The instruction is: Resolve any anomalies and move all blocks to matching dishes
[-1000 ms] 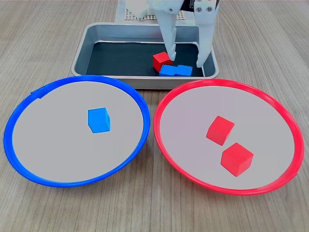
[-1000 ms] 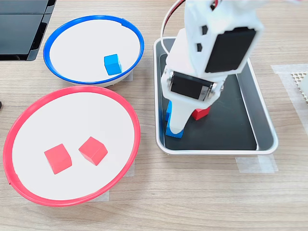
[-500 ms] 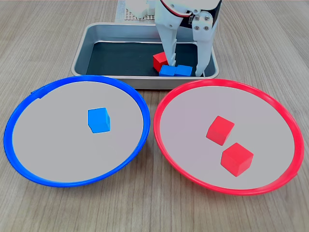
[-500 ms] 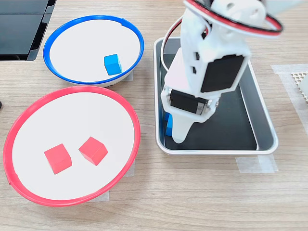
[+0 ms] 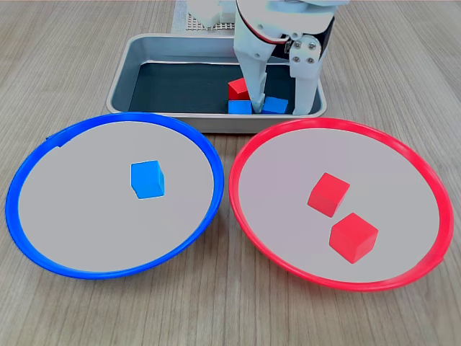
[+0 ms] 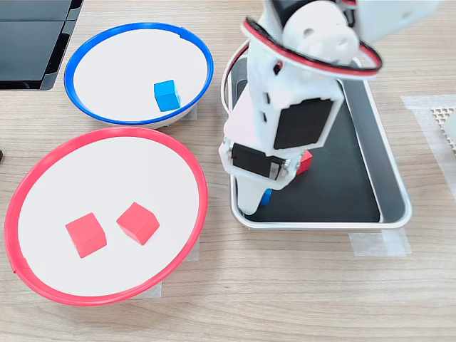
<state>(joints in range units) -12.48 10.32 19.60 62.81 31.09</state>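
Note:
My white gripper [image 5: 279, 108] is down in the silver tray [image 5: 144, 54], open. Its fingers stand on either side of one blue block [image 5: 275, 105], without closing on it. A second blue block [image 5: 240, 107] lies just outside the right finger, and a red block [image 5: 238, 89] sits behind it. The blue-rimmed dish [image 5: 16, 186] holds one blue block [image 5: 148, 179]. Two red blocks [image 5: 328, 194] [image 5: 353, 236] lie in the red-rimmed dish [image 5: 435, 182]. In the second exterior view the arm hides most of the tray's blocks; only a sliver of blue block [image 6: 265, 197] and of red block [image 6: 306, 162] shows.
The tray's near wall [image 5: 216, 121] runs right in front of the fingertips, close to both dish rims. A white mesh pad [image 6: 449, 122] lies at the second exterior view's right edge. A black flat object [image 6: 28, 43] fills its top left corner.
The gripper has sunk lower and shifted toward the tray's near wall. Its right finger has wedged between the two blue blocks, nudging one to the first exterior view's left.

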